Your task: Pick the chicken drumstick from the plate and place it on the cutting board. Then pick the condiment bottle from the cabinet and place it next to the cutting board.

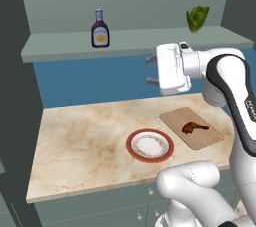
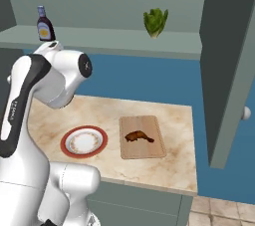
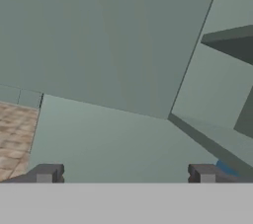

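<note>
The dark-brown chicken drumstick (image 1: 194, 127) (image 2: 138, 137) lies on the wooden cutting board (image 1: 201, 139) (image 2: 144, 151) at the right of the counter. Left of the board sits the red-rimmed plate (image 1: 131, 145) (image 2: 64, 143), with nothing on it. The condiment bottle (image 1: 100, 30) (image 2: 45, 25) stands upright on the cabinet shelf (image 1: 75, 51) (image 2: 99, 38). My gripper (image 1: 149, 69) (image 3: 126, 174) is open and empty, raised above the counter just below the shelf edge, pointing left, to the right of and lower than the bottle. The hand view looks at grey-green cabinet panels.
A green leafy vegetable (image 1: 197, 18) (image 2: 155, 22) stands on the shelf to the right. The marble counter (image 1: 85, 141) stretches bare to the left of the plate. A tall cabinet door (image 2: 224, 70) hangs open on the right, and a dark side panel (image 1: 15, 96) bounds the left.
</note>
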Controlling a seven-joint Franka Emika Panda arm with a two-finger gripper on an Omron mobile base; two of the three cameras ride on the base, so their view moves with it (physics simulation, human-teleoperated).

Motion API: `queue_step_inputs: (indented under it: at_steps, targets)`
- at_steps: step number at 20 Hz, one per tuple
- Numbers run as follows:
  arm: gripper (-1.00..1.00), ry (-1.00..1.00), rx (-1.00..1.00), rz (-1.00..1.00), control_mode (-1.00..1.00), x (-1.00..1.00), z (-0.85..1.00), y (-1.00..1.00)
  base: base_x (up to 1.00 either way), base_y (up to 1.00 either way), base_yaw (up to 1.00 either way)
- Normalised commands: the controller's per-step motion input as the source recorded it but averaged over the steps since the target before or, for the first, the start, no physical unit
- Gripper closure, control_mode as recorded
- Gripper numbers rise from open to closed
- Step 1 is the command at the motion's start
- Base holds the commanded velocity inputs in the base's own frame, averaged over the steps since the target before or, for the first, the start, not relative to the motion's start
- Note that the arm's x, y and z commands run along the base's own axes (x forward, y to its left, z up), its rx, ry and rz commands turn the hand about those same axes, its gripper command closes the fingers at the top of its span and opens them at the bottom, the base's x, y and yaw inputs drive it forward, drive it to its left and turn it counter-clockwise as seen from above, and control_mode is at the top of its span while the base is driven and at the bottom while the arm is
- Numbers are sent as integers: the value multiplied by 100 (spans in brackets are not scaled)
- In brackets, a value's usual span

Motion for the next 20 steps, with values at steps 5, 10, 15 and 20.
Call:
queue_step_inputs:
  at_steps: [5,10,15,20]
  targets:
    - [-100,0,2,0,-100,0,27,0,0,0,0]
    - [-100,0,7,0,-100,1,28,0,0,0,0]
    - [-100,0,9,0,-100,10,12,0,0,0,0]
    - [-100,0,7,0,-100,15,14,0,0,0,0]
